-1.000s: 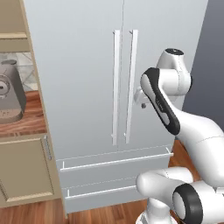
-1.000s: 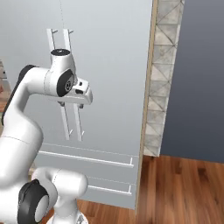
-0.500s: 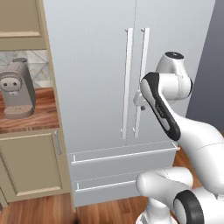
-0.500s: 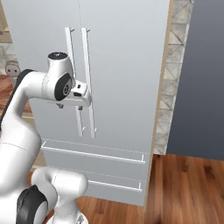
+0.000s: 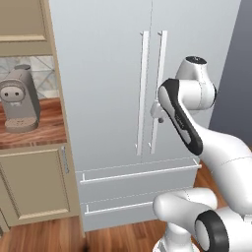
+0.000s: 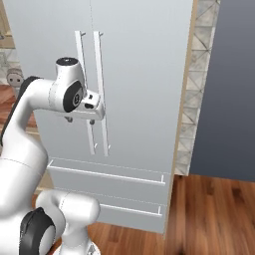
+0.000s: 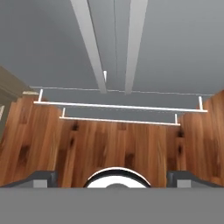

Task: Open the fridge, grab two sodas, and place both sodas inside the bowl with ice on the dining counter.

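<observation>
1. While you look from the left base view, the fridge (image 5: 108, 74) stands shut: a tall light-grey cabinet with both doors closed and two drawers (image 5: 138, 172) below.
2. Your two bar handles (image 5: 151, 91) run upright, side by side at the door seam, close together without touching.
3. Your hand (image 7: 113, 175) sits in front of the right-hand door, overlapping the lower half of the right handle in the picture.
4. From the hand view, your two finger tips (image 7: 41, 178) stand far apart at the lower edge, spread wide with nothing between them; the hand holds nothing.
5. Ahead of the tips you see the lower ends of both handles (image 7: 114, 43), then the two drawer rails (image 7: 120, 107), then wooden floor (image 7: 87, 148).
6. From the right base view, the hand (image 6: 89, 112) hangs at the handles' (image 6: 94, 84) lower part, overlapping them in the picture.
7. Left of the fridge, a grey coffee machine (image 5: 19, 106) rests on a wooden table (image 5: 42, 130) over a beige cabinet (image 5: 34, 189).
8. Right of the fridge you see a tiled wall strip (image 6: 196, 84) and a dark panel (image 6: 226, 89).
</observation>
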